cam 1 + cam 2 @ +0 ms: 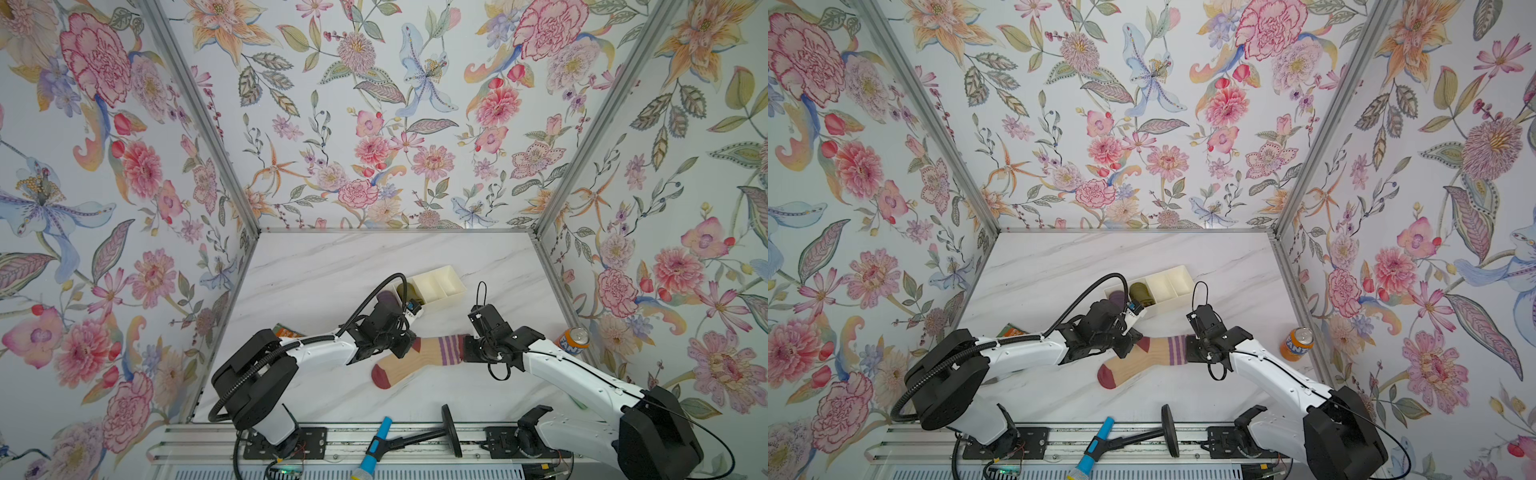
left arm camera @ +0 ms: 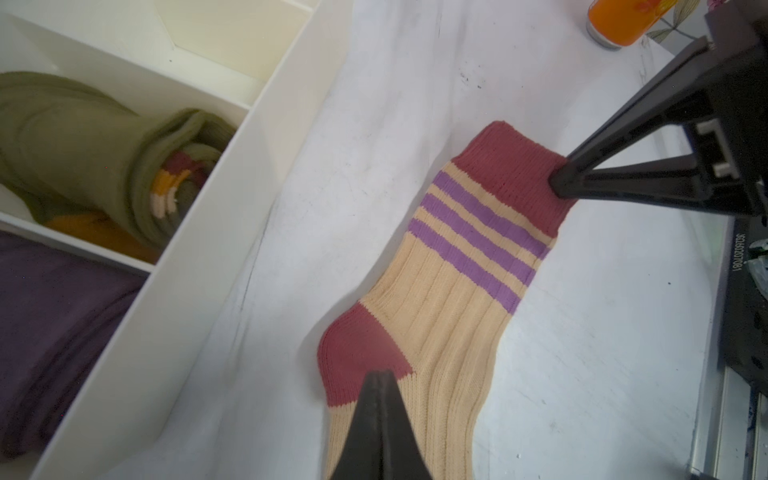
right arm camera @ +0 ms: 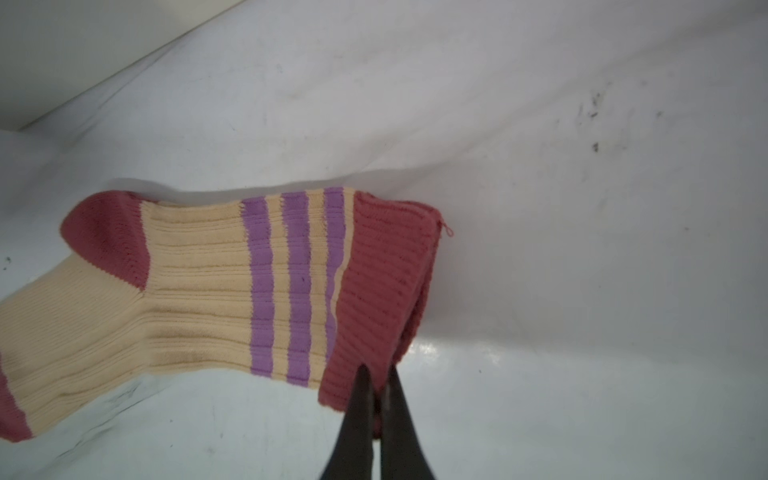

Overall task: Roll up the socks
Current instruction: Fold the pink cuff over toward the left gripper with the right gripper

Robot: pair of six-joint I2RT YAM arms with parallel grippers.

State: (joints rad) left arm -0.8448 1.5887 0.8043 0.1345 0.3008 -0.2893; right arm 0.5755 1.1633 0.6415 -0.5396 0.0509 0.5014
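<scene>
- Lying stretched on the white marbled tabletop (image 1: 332, 266) between my two arms, the socks (image 1: 424, 357) point their maroon toe toward the near edge and their maroon cuff toward my right arm in both top views.
- Three purple stripes cross the peach-tan ribbed leg just beside the cuff.
- My right pincer (image 3: 376, 374) is clamped on the cuff's edge, with maroon knit caught between its black fingers.
- My left pincer (image 2: 378, 376) has its fingers pressed together, the tips at the rim of the maroon heel; whether any knit is caught there I cannot tell.
- Just beyond the socks stands a cream divided tray (image 1: 446, 276), set at a slant to the far wall.
- An olive-green sock roll (image 2: 83, 137) sits in one compartment, and a purple sock roll (image 2: 54, 324) in the one beside it.
- An orange soda can (image 1: 573, 340) stands upright near the right wall, apart from the socks.
</scene>
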